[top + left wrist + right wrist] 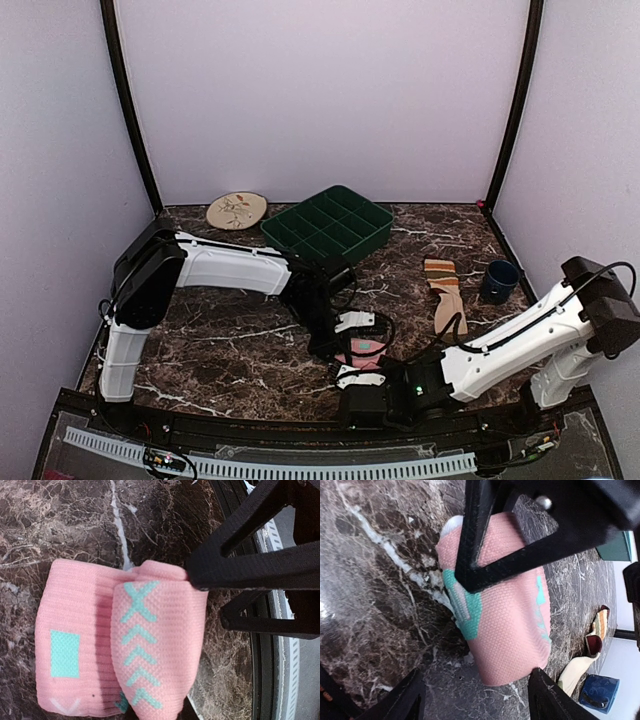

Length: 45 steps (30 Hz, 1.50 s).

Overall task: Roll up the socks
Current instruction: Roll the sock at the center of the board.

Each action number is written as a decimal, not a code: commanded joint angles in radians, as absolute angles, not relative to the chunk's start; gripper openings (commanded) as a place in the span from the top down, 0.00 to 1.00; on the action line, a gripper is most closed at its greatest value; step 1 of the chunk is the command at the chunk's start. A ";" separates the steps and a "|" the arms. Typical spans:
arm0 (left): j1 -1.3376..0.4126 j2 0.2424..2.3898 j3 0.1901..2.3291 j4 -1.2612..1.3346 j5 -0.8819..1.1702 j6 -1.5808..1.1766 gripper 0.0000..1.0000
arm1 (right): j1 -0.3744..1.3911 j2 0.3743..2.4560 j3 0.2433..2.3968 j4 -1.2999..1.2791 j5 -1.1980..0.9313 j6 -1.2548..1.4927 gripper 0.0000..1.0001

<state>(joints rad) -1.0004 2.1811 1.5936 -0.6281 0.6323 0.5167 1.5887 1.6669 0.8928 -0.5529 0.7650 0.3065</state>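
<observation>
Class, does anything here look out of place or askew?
Only the tan sock: it lies bent and unrolled beside the blue cup, away from the rolled pink sock. Nothing looks spilled or damaged.

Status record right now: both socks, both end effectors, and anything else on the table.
Pink mint-patterned fabric sock: largely rolled, front centre
Tan fabric sock with striped cuff: flat, unrolled, right side
Left end effector: shut on pink sock
Right end effector: open, straddling pink sock
Other: dark blue cup, green compartment tray, round beige plate
</observation>
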 commanded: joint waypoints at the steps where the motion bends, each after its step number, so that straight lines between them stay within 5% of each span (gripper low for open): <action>1: -0.999 2.215 1.597 -0.716 0.637 0.534 1.00 | 1.567 1.709 0.931 -0.531 0.811 0.264 0.31; 25: -0.999 2.217 1.597 -0.727 0.667 0.543 1.00 | 1.446 1.769 0.937 -0.417 0.784 0.083 0.33; 28: -0.999 2.221 1.597 -0.727 0.680 0.543 1.00 | 1.436 1.771 0.937 -0.403 0.765 0.065 0.40; 37: -0.997 2.222 1.600 -0.724 0.691 0.536 1.00 | 1.409 1.770 0.942 -0.395 0.708 0.058 0.87; 45: -0.992 2.220 1.608 -0.725 0.669 0.529 1.00 | 1.385 1.763 0.949 -0.409 0.655 0.076 1.00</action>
<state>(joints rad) -0.9798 2.1933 1.6039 -0.6590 0.6758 0.5201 1.4193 1.7584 0.9260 -0.4419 0.6949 0.0532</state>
